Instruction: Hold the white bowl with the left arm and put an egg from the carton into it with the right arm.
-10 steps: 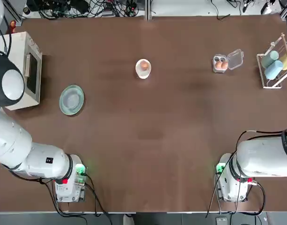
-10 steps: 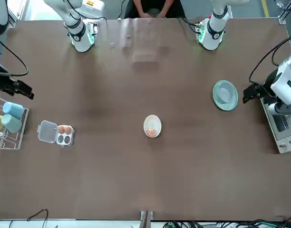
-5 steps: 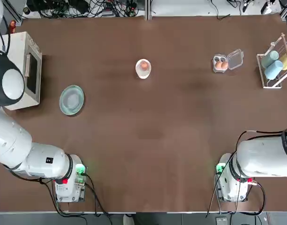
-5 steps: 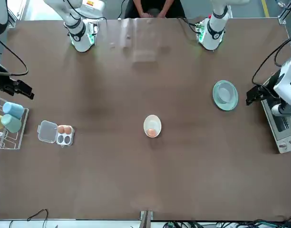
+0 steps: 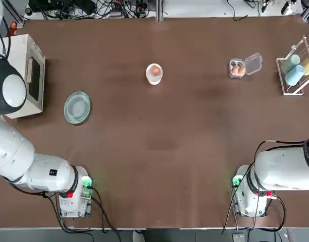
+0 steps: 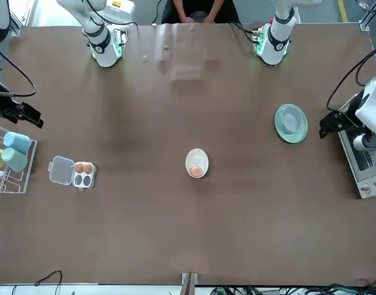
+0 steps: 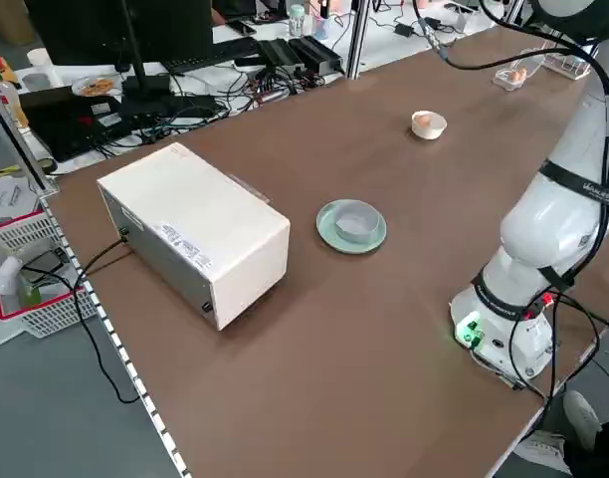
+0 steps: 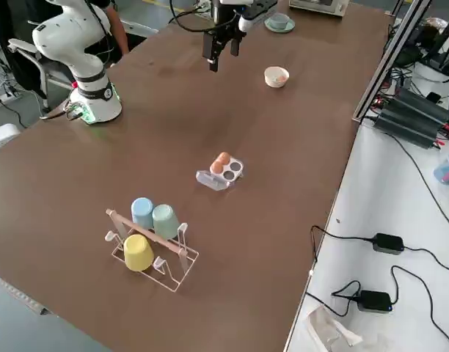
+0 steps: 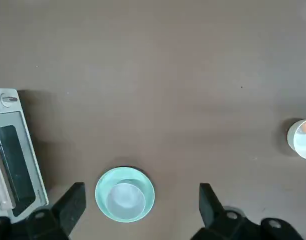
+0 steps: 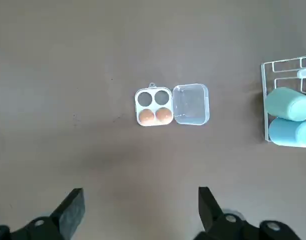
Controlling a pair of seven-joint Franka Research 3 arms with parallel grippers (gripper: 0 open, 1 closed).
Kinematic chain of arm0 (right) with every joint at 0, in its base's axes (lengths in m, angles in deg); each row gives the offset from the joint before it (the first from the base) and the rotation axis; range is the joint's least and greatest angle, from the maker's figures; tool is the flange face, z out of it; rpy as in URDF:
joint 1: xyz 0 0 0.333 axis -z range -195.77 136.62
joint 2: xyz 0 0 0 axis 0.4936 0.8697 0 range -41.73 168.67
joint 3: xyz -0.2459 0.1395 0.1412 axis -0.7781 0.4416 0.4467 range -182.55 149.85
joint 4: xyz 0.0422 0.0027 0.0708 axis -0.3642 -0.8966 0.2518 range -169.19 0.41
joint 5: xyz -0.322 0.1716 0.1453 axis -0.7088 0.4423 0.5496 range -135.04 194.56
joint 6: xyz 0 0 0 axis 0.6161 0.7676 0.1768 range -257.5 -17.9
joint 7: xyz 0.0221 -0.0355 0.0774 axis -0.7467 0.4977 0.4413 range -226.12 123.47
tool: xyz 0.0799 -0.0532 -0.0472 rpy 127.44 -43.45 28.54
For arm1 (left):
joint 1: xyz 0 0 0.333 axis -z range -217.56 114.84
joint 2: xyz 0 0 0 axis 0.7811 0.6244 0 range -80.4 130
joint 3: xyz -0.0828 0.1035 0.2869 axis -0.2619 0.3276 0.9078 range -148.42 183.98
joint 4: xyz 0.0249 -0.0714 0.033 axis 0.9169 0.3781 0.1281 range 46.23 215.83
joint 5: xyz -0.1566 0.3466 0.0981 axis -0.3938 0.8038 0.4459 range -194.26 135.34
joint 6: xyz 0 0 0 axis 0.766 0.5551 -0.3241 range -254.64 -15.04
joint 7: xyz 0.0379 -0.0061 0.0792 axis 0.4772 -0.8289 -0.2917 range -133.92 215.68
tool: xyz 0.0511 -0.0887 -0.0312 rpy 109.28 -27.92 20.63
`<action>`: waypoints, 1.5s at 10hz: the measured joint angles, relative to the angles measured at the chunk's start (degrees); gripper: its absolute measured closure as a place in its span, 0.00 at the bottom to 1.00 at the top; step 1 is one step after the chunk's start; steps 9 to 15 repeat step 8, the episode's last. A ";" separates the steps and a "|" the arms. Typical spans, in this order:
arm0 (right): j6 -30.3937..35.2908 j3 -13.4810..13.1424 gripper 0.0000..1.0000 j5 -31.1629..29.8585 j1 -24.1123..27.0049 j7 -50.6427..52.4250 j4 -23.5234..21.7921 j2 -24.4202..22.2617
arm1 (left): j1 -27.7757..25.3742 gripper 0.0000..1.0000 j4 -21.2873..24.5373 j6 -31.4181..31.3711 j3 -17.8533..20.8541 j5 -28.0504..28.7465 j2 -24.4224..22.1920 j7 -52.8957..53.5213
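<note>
Top view: white bowl (image 5: pixel 154 73) mid-tabletop (image 5: pixel 164 146) toward far edge, egg (image 5: pixel 155 71) inside, bare surface all round. Carton (image 5: pixel 244 66) well apart near right far corner, lid open, two eggs remaining. Left tool (image 9: pixel 139 210) spread wide above plate (image 9: pixel 125 194); right tool (image 10: pixel 139 212) spread wide, empty. Bowl and carton unmoved; left tool shifted slightly outward.
</note>
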 joint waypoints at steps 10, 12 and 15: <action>0.02 0.06 0.00 0.00 -0.01 -0.01 0.00 0.00 | -0.28 0.00 -0.33 0.03 0.22 0.03 0.01 5.14; 0.02 0.06 0.00 0.00 -0.01 -0.01 0.00 0.00 | -0.28 0.00 -0.33 0.03 0.22 0.03 0.01 5.14; 0.02 0.06 0.00 0.00 -0.01 -0.01 0.00 0.00 | -0.28 0.00 -0.33 0.03 0.22 0.03 0.01 5.14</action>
